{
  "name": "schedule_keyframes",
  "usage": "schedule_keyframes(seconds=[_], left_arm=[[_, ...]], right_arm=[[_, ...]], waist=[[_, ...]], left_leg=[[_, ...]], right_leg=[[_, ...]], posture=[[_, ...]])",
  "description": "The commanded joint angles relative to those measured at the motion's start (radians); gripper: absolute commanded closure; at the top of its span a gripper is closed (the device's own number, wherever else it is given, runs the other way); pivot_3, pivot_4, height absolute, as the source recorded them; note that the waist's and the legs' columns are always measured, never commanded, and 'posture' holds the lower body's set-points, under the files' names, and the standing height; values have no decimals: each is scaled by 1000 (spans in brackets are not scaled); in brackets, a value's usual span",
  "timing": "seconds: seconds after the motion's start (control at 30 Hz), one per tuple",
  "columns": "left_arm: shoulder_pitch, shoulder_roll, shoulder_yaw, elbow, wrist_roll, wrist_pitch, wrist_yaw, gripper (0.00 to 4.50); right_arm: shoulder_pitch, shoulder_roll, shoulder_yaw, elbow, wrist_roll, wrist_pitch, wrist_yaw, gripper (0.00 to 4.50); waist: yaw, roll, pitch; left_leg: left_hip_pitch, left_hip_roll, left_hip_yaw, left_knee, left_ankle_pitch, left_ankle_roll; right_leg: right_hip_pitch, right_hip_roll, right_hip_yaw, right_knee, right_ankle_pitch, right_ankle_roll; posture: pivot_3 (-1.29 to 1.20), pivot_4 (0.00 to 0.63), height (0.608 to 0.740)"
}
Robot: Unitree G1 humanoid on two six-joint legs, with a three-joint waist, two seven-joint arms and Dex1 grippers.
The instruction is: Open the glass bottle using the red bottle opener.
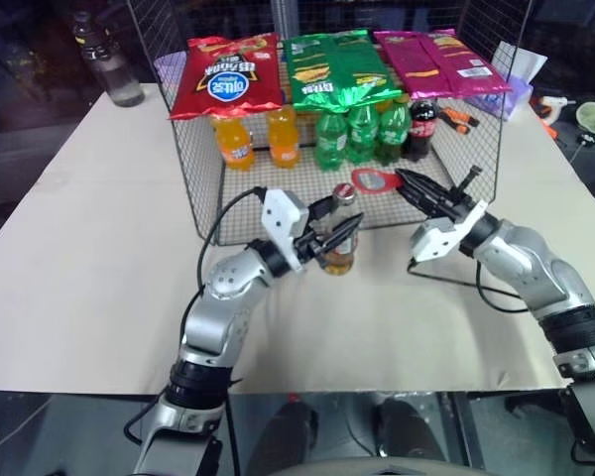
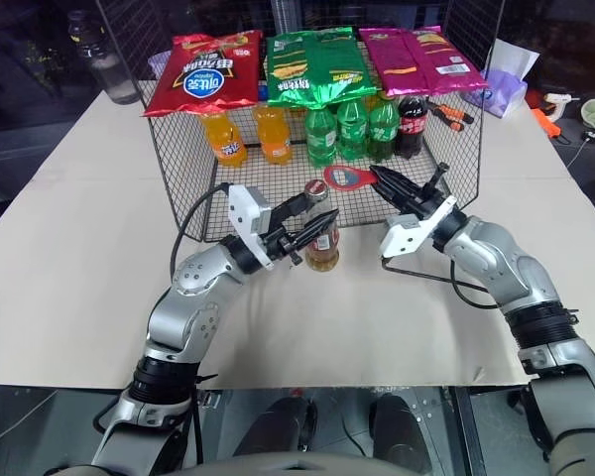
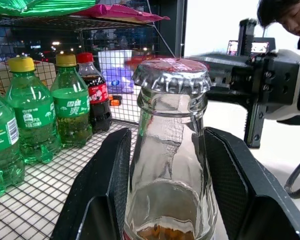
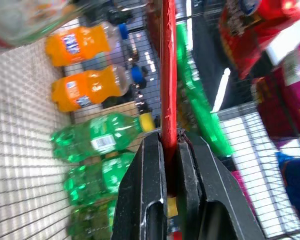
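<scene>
The glass bottle (image 1: 339,253) stands upright on the table just in front of the wire rack, its metal crown cap (image 3: 172,75) on. My left gripper (image 1: 342,234) is shut on the bottle's body from the left, one finger (image 3: 110,185) on each side. My right gripper (image 1: 405,181) is shut on the handle of the red bottle opener (image 1: 375,181). The opener's ring head points left and hovers a little to the right of the cap and slightly above it, apart from it. The right wrist view sees the opener (image 4: 168,75) edge-on between the fingers.
Right behind the bottle is a wire rack (image 1: 208,178) holding orange soda bottles (image 1: 234,142), green ones (image 1: 362,129) and a cola (image 1: 422,127), with chip bags (image 1: 226,74) on top. A water bottle (image 1: 114,69) stands back left, a tissue box (image 1: 516,84) back right. A person (image 3: 285,17) is beyond the table.
</scene>
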Motion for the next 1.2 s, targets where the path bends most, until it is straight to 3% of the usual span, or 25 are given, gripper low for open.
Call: schedule_keyframes(seconds=[0.03,0.87,1.2], left_arm=[[18,8,-14,8,6,17,-5,2227],[19,6,-18,8,6,15,-2,2227],[19,5,-20,10,5,13,-4,2227]], right_arm=[[0,7,-43,-52,29,-14,-33,4500],[-2,0,6,-61,-21,-21,0,4500],[2,0,-46,-51,-38,24,-57,4500]], waist=[[0,0,0],[0,0,0],[1,0,0]], left_leg=[[0,0,0,0,0,0],[0,0,0,0,0,0],[0,0,0,0,0,0]], right_leg=[[0,0,0,0,0,0],[0,0,0,0,0,0],[0,0,0,0,0,0]], posture=[[0,150,740],[0,150,740],[0,150,740]])
